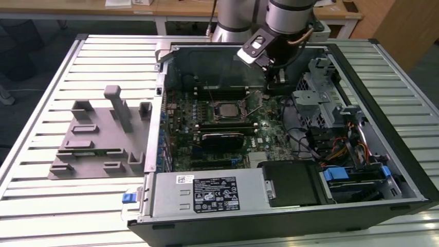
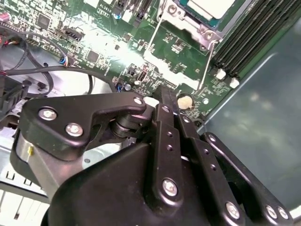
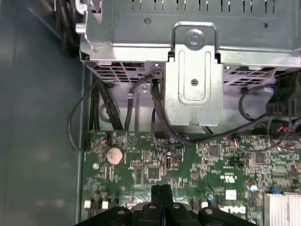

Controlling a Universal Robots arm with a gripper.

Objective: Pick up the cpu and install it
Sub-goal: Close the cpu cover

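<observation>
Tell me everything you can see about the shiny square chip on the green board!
The cpu is a small flat square with a pale silver metal top. It lies flat inside the metal socket frame on the green motherboard, with dark memory slots on two sides. In the second wrist view one corner peeks in. Nothing touches its top; the gripper hangs off to one side, apart from it.

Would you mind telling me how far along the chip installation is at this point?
Done, it seems: the chip already lies in its socket on the green board. In hand: nothing; the hand is shut and empty, over the board beside the socket. Left: the thin lever by the socket looks unlatched, though I cannot be sure.
</observation>
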